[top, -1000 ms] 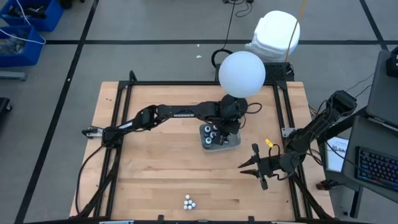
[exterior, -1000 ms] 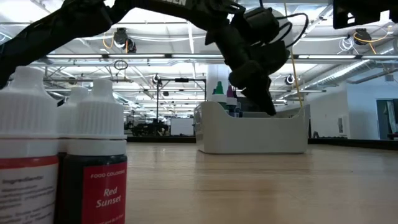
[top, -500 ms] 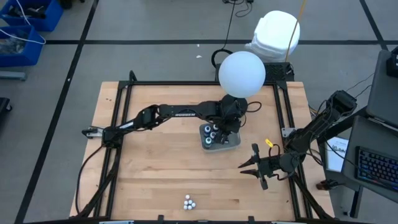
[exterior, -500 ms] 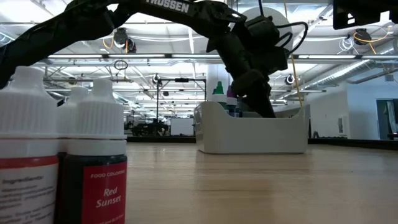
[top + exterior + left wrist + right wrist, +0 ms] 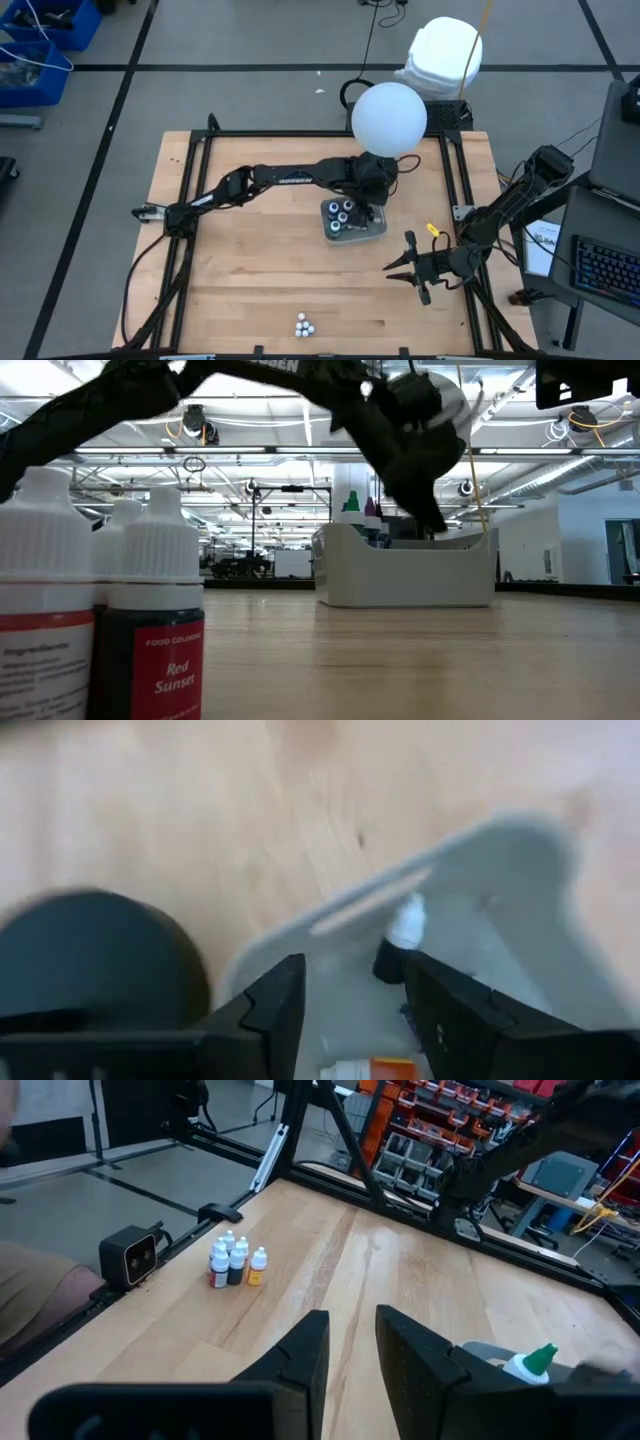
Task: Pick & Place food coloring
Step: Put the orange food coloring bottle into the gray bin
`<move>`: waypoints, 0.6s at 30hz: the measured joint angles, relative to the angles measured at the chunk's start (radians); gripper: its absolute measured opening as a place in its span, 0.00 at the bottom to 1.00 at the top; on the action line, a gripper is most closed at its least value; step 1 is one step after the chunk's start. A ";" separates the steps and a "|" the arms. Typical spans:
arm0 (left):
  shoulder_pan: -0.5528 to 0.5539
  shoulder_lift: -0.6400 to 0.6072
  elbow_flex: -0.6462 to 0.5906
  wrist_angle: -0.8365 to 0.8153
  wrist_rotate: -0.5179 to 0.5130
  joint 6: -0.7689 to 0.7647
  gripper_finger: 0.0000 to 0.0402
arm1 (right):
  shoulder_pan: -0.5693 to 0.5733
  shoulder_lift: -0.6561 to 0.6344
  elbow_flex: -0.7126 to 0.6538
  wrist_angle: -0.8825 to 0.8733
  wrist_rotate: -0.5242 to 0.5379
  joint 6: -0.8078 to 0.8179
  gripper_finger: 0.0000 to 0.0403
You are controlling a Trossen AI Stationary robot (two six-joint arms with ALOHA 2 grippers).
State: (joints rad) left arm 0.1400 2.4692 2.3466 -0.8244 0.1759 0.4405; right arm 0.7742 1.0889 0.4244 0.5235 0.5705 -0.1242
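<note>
- Directly beneath the left claw (image 5: 371, 200) sits the grey tray (image 5: 378, 232), with several small food coloring bottles (image 5: 343, 214) already standing inside it.
- Left claw: fingers apart, holding nothing; a white-capped bottle (image 5: 405, 920) shows just beyond them in the tray.
- Well away from that claw, near the table's front edge, a cluster of bottles (image 5: 304, 325) remains to be moved.
- Right claw (image 5: 404, 266) waits beside the tray, fingers narrowly parted, empty.
- Judgement: task roughly half complete.
- Bottles: thumb-like, ribbed white caps, one labelled red.
</note>
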 joint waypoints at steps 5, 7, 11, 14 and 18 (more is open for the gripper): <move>-0.039 -0.198 0.002 -0.067 0.003 -0.032 0.42 | 0.000 0.000 0.000 0.002 0.000 -0.010 0.19; -0.063 -0.288 0.002 -0.118 -0.010 -0.065 0.41 | 0.000 0.000 0.000 0.002 0.000 -0.020 0.19; -0.130 -0.467 0.002 -0.222 -0.054 -0.203 0.41 | 0.000 0.000 0.000 0.003 0.000 -0.021 0.19; -0.203 -0.563 0.005 -0.339 -0.056 -0.319 0.41 | 0.000 0.000 0.000 0.003 0.000 -0.022 0.19; -0.341 -0.600 0.003 -0.522 -0.149 -0.479 0.41 | 0.000 0.000 0.000 0.003 0.000 -0.020 0.19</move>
State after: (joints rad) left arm -0.2011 1.8689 2.3492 -1.3469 0.0267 -0.0381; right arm 0.7742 1.0889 0.4244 0.5267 0.5705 -0.1443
